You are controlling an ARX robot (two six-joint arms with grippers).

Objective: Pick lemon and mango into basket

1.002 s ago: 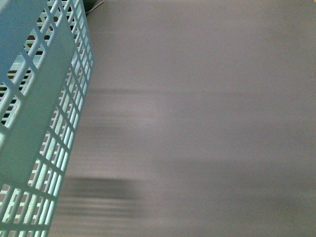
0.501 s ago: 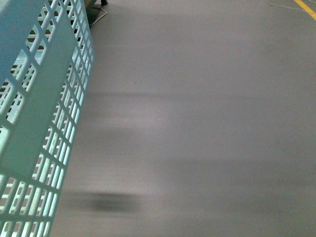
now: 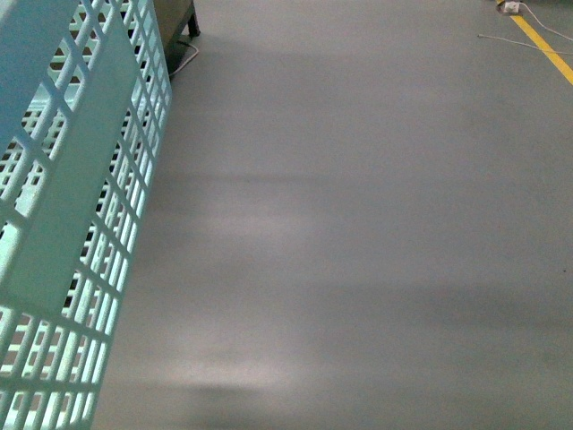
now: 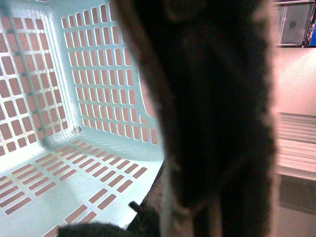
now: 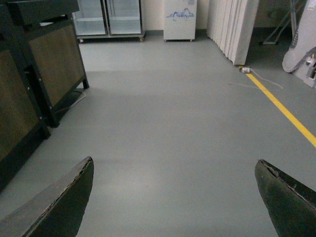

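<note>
The turquoise basket (image 3: pixel 72 224) fills the left edge of the front view, its slotted side hanging close to the camera. In the left wrist view I look into the basket (image 4: pixel 74 113); the part of its lattice floor and walls that shows holds nothing. My left gripper (image 4: pixel 187 197) is shut on the basket, and a dark blurred mass hides its jaws and the grip. My right gripper (image 5: pixel 173 197) is open over bare grey floor, its dark fingertips (image 5: pixel 64 202) wide apart. The lemon and the mango are out of view.
Grey floor (image 3: pixel 358 224) stretches ahead. A yellow line (image 5: pixel 281 108) with a white cable (image 5: pixel 261 79) runs at the right. Dark wooden cabinets (image 5: pixel 39 74) stand at the left. Glass-door fridges (image 5: pixel 108 17) and white panels (image 5: pixel 232 27) line the far wall.
I have rolled forward, and the front view has gone from motion blur to sharp. The yellow line and a cabinet leg have come into view. The basket stays at the left.
</note>
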